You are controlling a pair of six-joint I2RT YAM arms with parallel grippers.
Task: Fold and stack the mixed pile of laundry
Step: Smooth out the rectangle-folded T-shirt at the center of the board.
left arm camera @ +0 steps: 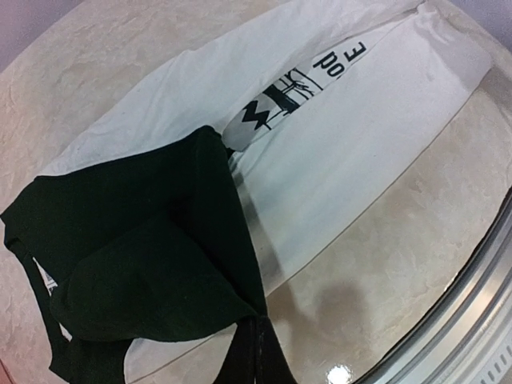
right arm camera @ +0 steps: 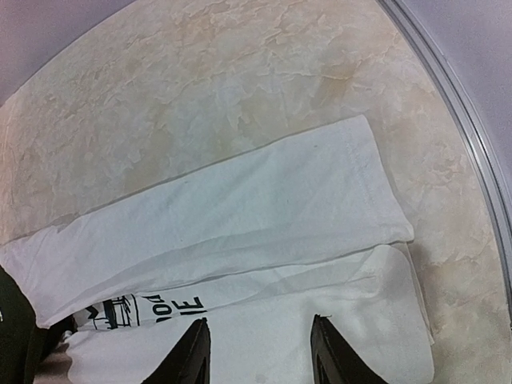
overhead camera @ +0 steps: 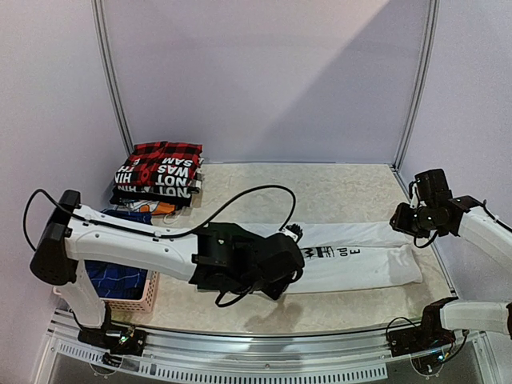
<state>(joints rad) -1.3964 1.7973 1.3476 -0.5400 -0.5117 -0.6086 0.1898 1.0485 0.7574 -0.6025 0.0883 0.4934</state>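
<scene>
A white T-shirt with black print (overhead camera: 360,260) lies folded into a long strip across the middle of the table (overhead camera: 336,188). My left gripper (left arm camera: 261,324) is shut, pinching an edge of the shirt's dark part (left arm camera: 136,240), which is bunched over the white cloth (left arm camera: 344,152). In the top view that gripper (overhead camera: 286,258) sits over the strip's left end. My right gripper (right arm camera: 260,320) hovers open above the strip's right end (right arm camera: 240,208), nothing between its fingers. In the top view it (overhead camera: 404,220) stands above that end.
A stack of folded garments (overhead camera: 160,172), red-and-black plaid on top, sits at the back left corner. A pink lattice basket (overhead camera: 136,298) holding blue plaid pieces (overhead camera: 116,276) stands at the front left. A metal rail (overhead camera: 264,352) runs along the near edge.
</scene>
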